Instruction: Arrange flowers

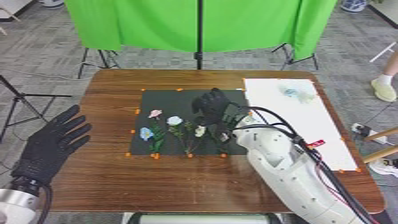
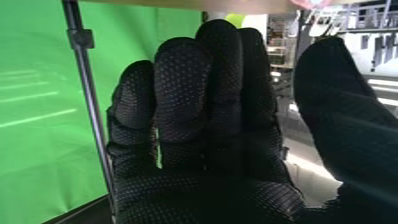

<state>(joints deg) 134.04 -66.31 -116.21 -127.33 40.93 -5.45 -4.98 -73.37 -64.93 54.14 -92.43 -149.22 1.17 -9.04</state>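
In the head view, a black mat [image 1: 164,102] lies on the wooden surface [image 1: 114,117], with a white sheet [image 1: 311,117] just right of the mat. On the mat the artificial flowers lie side by side, heads away from the robot: a light-blue flower [image 1: 147,133] and a pink flower [image 1: 155,113] near the mat's left edge, a white flower [image 1: 174,120] towards its middle, a cream flower [image 1: 200,131] right of that. Whether more lie under the right arm I cannot tell. Beyond the mat's right edge, on the far part of the sheet, rests a pale blue-and-white item [image 1: 291,92], probably a bloom still to be moved to the mat. If the mat is where the arrangement goes, the job looks well along, with at least four stems already on the mat. The right hand [image 1: 211,105] is over the mat's far right part; the left hand [image 1: 55,145] waits left of the mat, fingers extended, holding nothing.

In the right wrist view, the right hand's fingers are curled and its thumb stands well apart, with no stem in its hold. The next step is probably to open the hand and move right to the white sheet; neighbouring stems could get dragged along.
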